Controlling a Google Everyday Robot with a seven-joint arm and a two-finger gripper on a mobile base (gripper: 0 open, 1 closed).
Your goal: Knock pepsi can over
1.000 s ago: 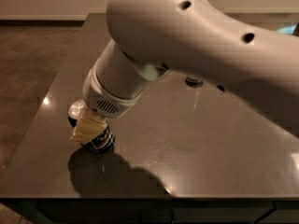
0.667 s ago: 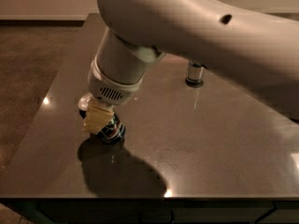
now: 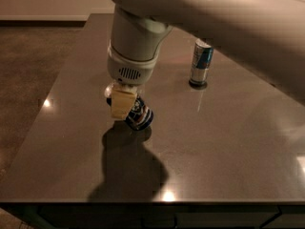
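The pepsi can (image 3: 139, 116) is dark blue with a round red-white-blue logo. It sits on the dark table (image 3: 228, 142) left of the middle and leans steeply, with its silver top (image 3: 110, 90) toward the upper left. My gripper (image 3: 121, 104) hangs from the big white arm straight above the can. Its cream-coloured tip lies against the can's upper side. The can's upper half is partly hidden behind the gripper.
A slim silver-and-blue can (image 3: 201, 63) stands upright at the back of the table, right of the arm. The table's left edge (image 3: 52, 99) drops to a brown floor. The arm's shadow (image 3: 128, 171) falls toward the front edge.
The gripper and the pepsi can have shifted right and toward the back of the table together. The can now leans more. The slim can has come into full view.
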